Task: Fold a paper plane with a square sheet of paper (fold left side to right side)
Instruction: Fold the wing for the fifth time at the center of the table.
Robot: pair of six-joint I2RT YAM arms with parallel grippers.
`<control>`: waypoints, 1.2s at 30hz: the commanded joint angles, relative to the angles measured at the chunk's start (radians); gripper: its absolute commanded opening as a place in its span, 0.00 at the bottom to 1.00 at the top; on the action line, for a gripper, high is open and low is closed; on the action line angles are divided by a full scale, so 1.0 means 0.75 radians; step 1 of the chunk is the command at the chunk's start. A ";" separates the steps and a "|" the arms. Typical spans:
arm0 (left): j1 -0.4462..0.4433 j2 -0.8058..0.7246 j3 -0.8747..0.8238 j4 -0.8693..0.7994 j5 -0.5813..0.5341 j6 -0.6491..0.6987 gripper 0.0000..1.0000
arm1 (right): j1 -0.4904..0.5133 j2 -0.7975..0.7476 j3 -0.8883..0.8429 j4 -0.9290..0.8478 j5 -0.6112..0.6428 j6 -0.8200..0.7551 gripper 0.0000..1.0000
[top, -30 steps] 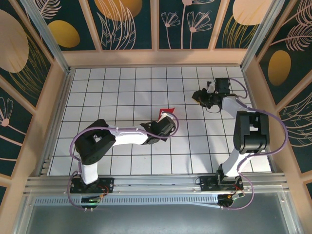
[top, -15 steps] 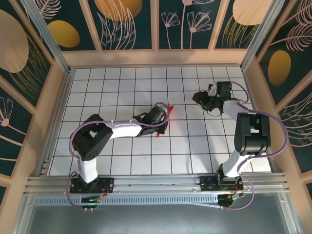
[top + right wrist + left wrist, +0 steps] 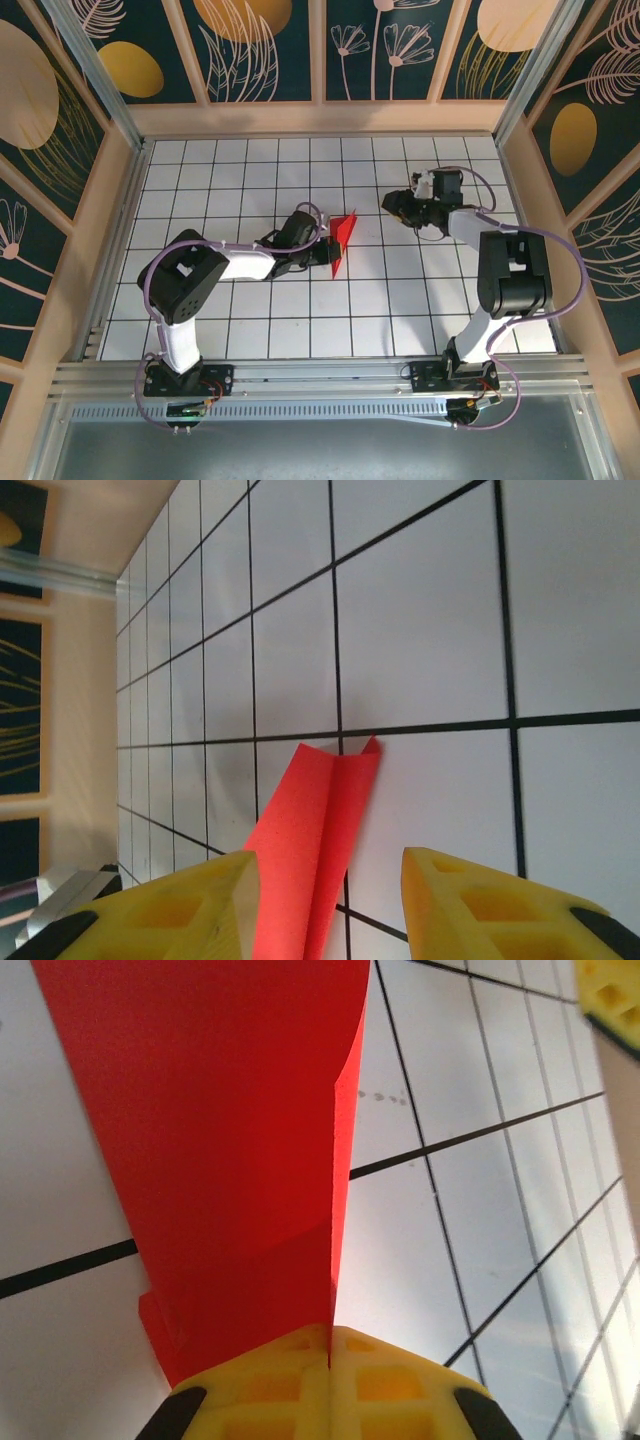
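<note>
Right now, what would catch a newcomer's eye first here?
The bright red folded paper stands out at the middle of the white gridded table, pinched in the shut left gripper. Just to its right, the right gripper hangs open, pointed toward the paper.

There is one piece of red paper point(image 3: 343, 238), creased lengthwise. There are two robot arms, the left arm point(image 3: 245, 265) and the right arm point(image 3: 512, 270), each with one pair of yellow-tipped jaws. There is one white gridded bench point(image 3: 400, 320).

Red paper point(image 3: 343, 238), black-gridded white table point(image 3: 250, 330)
</note>
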 commanded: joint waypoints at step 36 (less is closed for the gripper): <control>0.050 0.218 -0.118 0.633 0.260 -0.542 0.00 | 0.220 0.156 -0.054 0.152 0.073 0.137 0.41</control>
